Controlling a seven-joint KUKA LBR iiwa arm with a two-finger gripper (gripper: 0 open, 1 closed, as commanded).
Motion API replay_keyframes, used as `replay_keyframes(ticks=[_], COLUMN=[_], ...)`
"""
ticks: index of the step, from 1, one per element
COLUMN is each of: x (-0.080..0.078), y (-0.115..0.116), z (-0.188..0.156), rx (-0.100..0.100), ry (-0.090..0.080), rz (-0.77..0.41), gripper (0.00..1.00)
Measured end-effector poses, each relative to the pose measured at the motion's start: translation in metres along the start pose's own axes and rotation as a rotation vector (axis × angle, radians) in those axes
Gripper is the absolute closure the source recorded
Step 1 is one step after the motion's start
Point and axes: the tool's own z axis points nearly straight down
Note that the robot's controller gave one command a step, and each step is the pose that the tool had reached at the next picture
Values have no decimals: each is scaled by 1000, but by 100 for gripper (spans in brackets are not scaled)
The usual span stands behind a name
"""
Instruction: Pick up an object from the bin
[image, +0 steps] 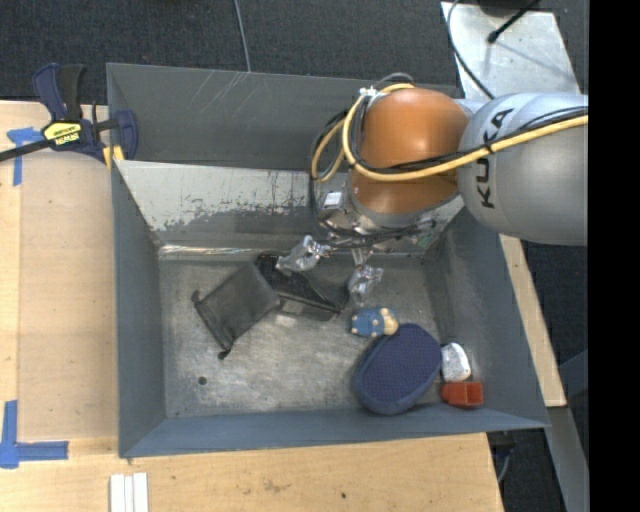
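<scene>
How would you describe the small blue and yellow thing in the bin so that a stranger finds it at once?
In the grey bin, find the big dark blue oval pad near its lower right corner. The small toy lies just beyond the pad's top edge. It alone is blue with a yellow end.

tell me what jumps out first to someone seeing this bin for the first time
First the robot's big orange wrist cover over the upper right of the bin, with the gripper below it, fingers spread above the right end of a black flat pouch on the bin's floor. Then the dark blue oval pad at the lower right, with a small red thing beside it.
</scene>
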Motion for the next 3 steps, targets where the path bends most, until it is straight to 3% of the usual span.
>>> replay_keyframes(ticks=[1,2,3], x=[-2,16,36], y=[7,4,-5], z=[0,-3,-4], rx=[4,14,20], ry=[0,-14,-16], rz=[-3,59,52], gripper=[0,0,0])
